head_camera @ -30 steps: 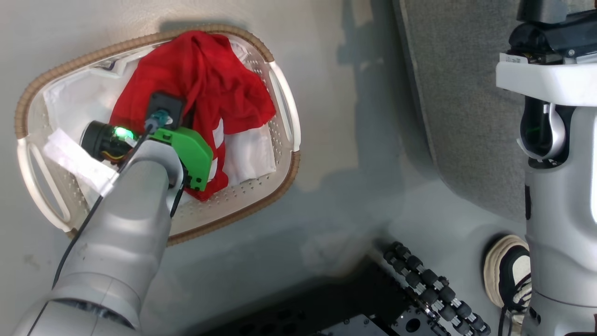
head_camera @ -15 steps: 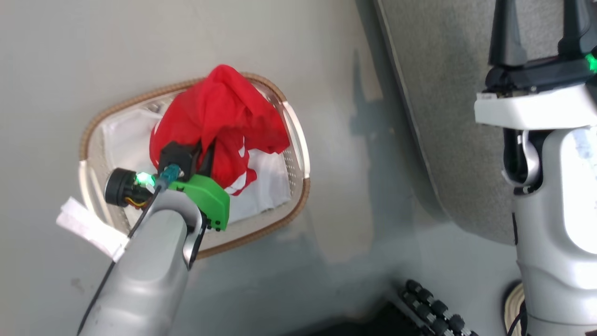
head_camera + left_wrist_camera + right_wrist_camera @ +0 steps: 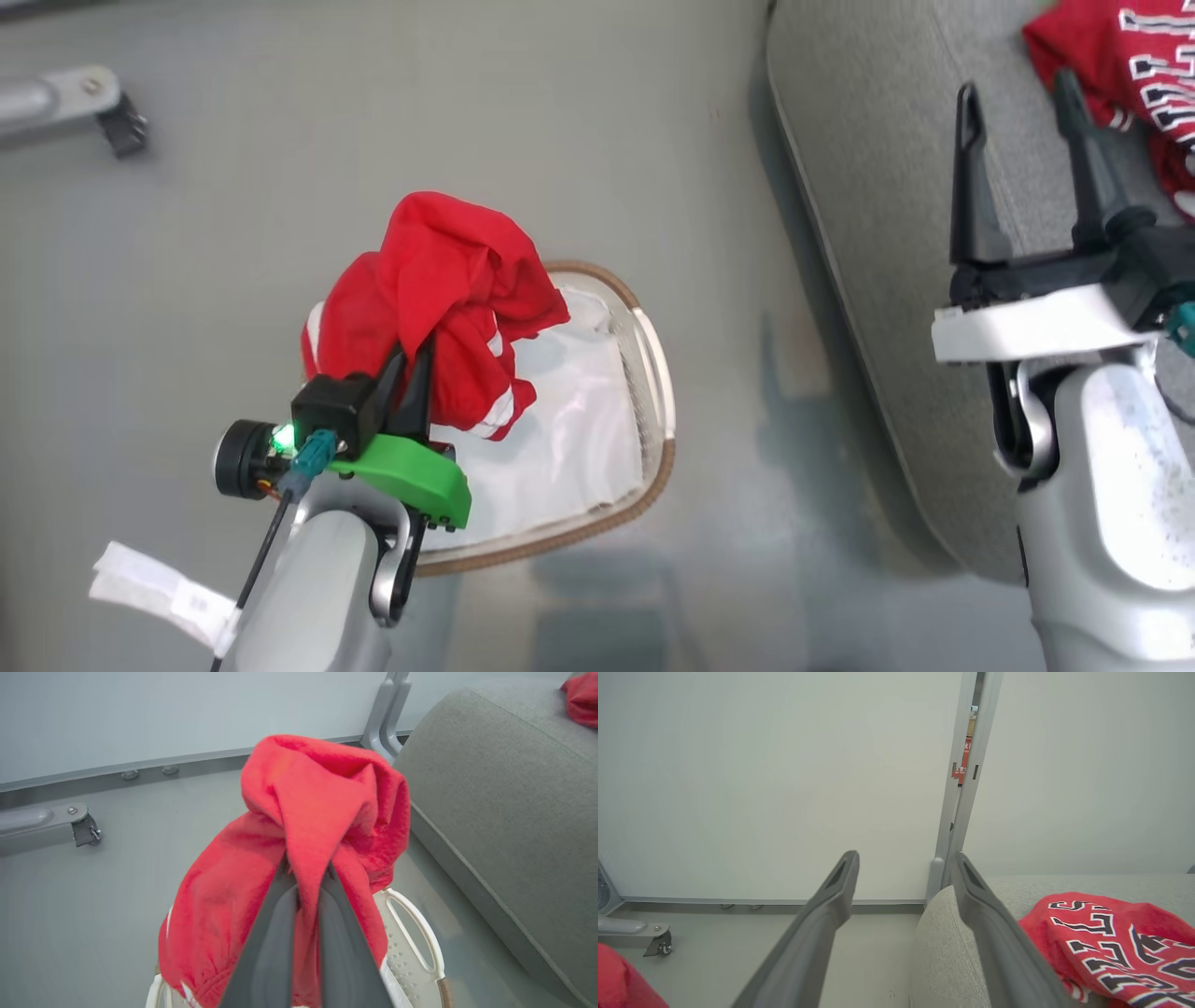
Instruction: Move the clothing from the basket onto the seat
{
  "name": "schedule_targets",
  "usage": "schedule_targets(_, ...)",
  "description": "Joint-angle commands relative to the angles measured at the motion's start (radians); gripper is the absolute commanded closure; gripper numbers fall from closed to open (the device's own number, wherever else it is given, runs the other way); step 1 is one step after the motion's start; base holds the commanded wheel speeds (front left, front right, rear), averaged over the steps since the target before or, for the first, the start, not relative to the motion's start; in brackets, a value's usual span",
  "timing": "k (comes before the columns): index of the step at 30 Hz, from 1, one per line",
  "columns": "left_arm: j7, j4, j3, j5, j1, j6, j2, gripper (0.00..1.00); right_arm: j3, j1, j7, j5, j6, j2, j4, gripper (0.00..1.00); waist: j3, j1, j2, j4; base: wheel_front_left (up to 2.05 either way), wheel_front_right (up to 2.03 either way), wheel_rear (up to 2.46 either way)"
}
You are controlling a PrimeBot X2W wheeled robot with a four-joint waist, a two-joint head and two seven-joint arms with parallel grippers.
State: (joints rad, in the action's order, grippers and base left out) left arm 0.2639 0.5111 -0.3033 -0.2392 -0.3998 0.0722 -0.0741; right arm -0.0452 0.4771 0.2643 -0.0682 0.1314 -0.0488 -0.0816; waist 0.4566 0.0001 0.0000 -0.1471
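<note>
Black-and-white block letters cross the red jersey (image 3: 1111, 933) on the seat (image 3: 934, 952), too folded to read beyond perhaps an S and a T; the small red sign (image 3: 963, 767) in the wall gap is illegible.

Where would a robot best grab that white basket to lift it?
Probably by the white side handle of the basket, coming from above: its long slot lets one jaw slip through, and the basket sits upright on the floor with that handle uncovered.

floor (image 3: 373, 140) (plain grey) | on it — basket (image 3: 661, 411), beside seat (image 3: 887, 233)
</note>
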Motion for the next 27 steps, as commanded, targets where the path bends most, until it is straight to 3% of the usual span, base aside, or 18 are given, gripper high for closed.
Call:
schedule_targets(1,0.001,-0.023,0.009,0.016,0.034,0.007,0.003,1.0,-0.004,-0.031,0.0,0.009,-0.001,-0.005,-0.008,0.0,-0.136,-0.0001,0.0,0.089,0.0,0.0,0.0)
schedule_targets(14,0.001,-0.246,0.082,0.057,0.111,0.038,0.017,1.0,0.048,-0.183,0.0,0.003,-0.001,-0.005,-0.075,0.0,-0.305,-0.0001,0.0,0.122,0.0,0.0,0.0)
schedule_targets(27,0.001,-0.419,0.084,0.037,0.07,0.049,0.022,1.0,0.092,-0.269,0.0,-0.015,-0.001,-0.005,-0.098,0.0,-0.363,-0.0001,0.0,0.124,0.0,0.0,0.0)
